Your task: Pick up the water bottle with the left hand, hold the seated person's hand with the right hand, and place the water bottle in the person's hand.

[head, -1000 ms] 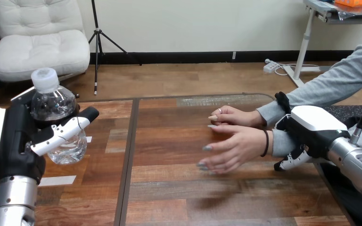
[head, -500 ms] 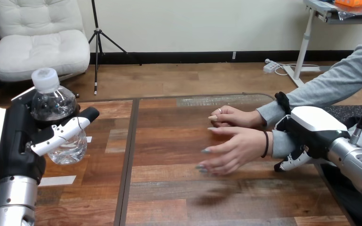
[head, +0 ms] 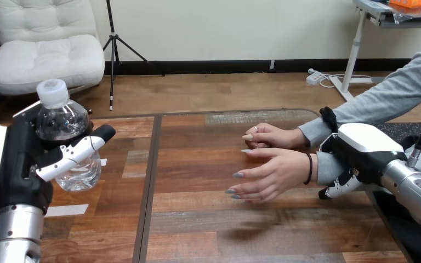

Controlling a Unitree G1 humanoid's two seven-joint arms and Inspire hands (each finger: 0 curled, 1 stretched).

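Water bottle is partly hidden by fingers of left hand.

White armchair and tripod stand on wood floor (dark baseboard behind) beyond the table.

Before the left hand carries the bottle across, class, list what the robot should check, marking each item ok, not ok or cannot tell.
1. Left hand fingers curled round the water bottle: ok.
2. Bottle upright, cap on: ok.
3. Right hand curled round the person's forearm: ok.
4. Person's hand open, fingers spread: ok.
5. Bottle at the person's hand: not ok, a stretch of table lies between.
6. Firmness of the hold on the forearm: cannot tell.
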